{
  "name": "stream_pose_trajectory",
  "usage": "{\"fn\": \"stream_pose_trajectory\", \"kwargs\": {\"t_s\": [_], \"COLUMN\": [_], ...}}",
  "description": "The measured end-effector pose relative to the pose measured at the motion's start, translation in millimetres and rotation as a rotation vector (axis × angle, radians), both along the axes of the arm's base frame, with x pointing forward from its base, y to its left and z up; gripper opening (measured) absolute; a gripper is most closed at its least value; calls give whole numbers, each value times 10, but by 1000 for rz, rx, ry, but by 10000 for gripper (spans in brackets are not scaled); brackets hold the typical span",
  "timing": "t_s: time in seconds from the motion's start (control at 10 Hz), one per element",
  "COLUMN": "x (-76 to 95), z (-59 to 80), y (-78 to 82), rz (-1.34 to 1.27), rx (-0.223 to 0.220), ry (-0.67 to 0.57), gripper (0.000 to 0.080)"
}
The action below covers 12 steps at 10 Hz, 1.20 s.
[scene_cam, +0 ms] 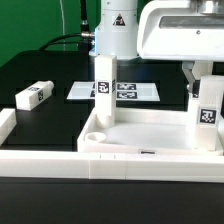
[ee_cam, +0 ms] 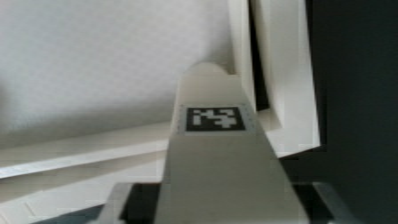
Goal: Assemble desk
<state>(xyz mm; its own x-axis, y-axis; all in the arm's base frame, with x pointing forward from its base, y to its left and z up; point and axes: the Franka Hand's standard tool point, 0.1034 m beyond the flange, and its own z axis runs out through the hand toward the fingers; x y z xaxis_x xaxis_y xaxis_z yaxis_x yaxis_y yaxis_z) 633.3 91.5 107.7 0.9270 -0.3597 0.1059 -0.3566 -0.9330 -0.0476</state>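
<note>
While clamped narrow on a white leg, hangs at the exterior view's right: the claw (ee_cam: pixel 217 200), jaws pressed against two opposite sides of the held leg (scene_cam: pixel 207 120). Holds that leg upright, black-and-white tag (scene_cam: pixel 207 114) facing the exterior camera. In the wrist view, shows the same leg running away from the grey fingers (ee_cam: pixel 132 200), with a tag (ee_cam: pixel 215 118) on its face and its far end over the edge of the desk top (scene_cam: pixel 150 135). Cannot tell whether the lower end touches the tray or sits in a recess.

Further out, at the desk top's corner on the exterior view's left, stands a second leg (scene_cam: pixel 103 82), upright and tagged, just beside a rounded recess (scene_cam: pixel 96 134). Behind it, flat on the black surface (scene_cam: pixel 40 70), lies the marker board (scene_cam: pixel 130 91). Well apart, toward the exterior view's left, rests a loose leg (scene_cam: pixel 33 96) on its side. Along the near edge and the left end runs the white border rail (scene_cam: pixel 30 160).
</note>
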Motion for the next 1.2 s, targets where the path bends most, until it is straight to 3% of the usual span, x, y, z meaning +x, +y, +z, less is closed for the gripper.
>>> {"fn": "stream_pose_trajectory", "kwargs": {"t_s": [0.5,0.8,0.9,1.0,1.1,1.2], "x": [-12,-12,-39,-124,-224,-332], "z": [-10,13,110,215,316,420], "y": [-260,-289,-239,-221,-251,-332], "rz": [-368,-391,-358,-327,-287,-252], "rx": [-3,-9,-2,8,17,24], "ry": [2,-1,-8,-8,-7,-6], "gripper": [294,301,499,499,619,641]}}
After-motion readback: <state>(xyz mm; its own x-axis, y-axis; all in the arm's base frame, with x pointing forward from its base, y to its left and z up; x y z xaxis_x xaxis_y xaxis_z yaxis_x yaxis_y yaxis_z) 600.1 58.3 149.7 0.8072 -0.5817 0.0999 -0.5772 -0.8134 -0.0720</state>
